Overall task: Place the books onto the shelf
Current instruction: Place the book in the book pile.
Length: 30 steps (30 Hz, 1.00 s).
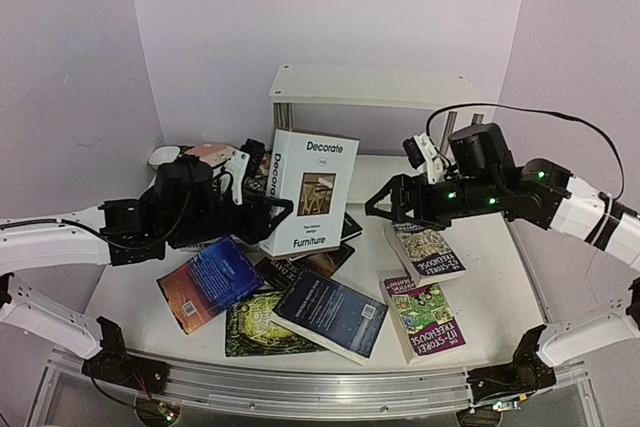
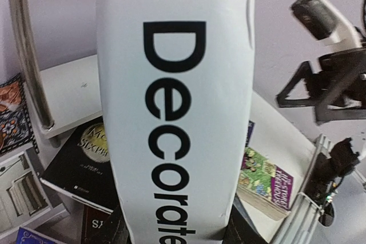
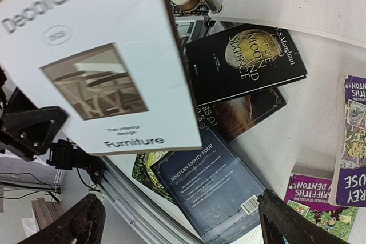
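Observation:
A thick white book [image 1: 310, 192] titled "Decorate Furniture" stands upright just in front of the white shelf [image 1: 370, 87]. My left gripper [image 1: 280, 209] is shut on its spine [image 2: 174, 112] low down. My right gripper [image 1: 375, 202] hangs open to the right of the white book's cover [image 3: 97, 67], holding nothing. On the table lie a dark blue book [image 1: 330, 314], an orange-blue one [image 1: 208, 282], a green one [image 1: 250, 327], a black one [image 3: 243, 61] and two purple Treehouse paperbacks [image 1: 425, 250] [image 1: 432, 315].
A patterned mat with dishes [image 1: 200, 152] sits at the back left beside the shelf's chrome leg [image 2: 26, 55]. An aluminium rail [image 1: 320, 387] runs along the table's near edge. Purple walls close in on three sides.

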Available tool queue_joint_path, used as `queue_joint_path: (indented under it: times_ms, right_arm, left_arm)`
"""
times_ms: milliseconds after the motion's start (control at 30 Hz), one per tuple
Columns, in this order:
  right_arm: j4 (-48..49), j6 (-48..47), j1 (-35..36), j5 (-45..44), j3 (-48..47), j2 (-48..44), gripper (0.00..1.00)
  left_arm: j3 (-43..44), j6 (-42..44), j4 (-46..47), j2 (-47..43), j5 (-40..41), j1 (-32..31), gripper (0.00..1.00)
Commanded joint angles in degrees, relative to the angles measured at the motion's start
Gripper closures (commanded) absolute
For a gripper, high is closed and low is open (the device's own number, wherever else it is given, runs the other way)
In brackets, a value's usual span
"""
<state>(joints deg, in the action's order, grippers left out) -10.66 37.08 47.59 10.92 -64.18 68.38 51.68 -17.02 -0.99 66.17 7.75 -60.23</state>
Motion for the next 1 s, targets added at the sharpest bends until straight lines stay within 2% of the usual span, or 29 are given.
queue_joint_path:
  times_ms: [0,267,367,533,633,767,967]
  right_arm:
    - [3.90,1.80,1.63,-0.38,1.44,0.38,0.07]
    - [9.27,4.35,7.00,-3.27,3.70,6.49,0.15]
    - [10.07,5.05,8.17,-5.33,3.28,8.91,0.16]
    - [10.06,6.33,8.36,-9.86,4.35,11.04,0.27]
    - [8.45,6.74,8.32,-13.11,4.72,11.44,0.39]
    - [4.03,6.70,8.39,-14.95,3.53,13.60,0.44]
    - [-4.27,7.30,8.35,-17.05,-0.32,19.75,0.45]
  left_arm:
    - [2.17,-2.65,1.90,3.31,10.50,0.11,0.69]
    - [3.46,-9.13,1.35,9.17,7.93,0.02,0.67]
    - [4.28,-14.42,-0.39,10.33,4.99,-0.06,0.66]
    - [5.03,-24.46,-1.33,12.37,-1.50,-0.24,0.64]
    - [5.48,-30.29,-1.50,13.54,-5.16,-0.32,0.63]
    - [5.90,-34.38,-1.50,15.82,-6.85,-0.42,0.62]
    - [6.85,-37.39,-1.44,18.30,-7.50,-0.42,0.58]
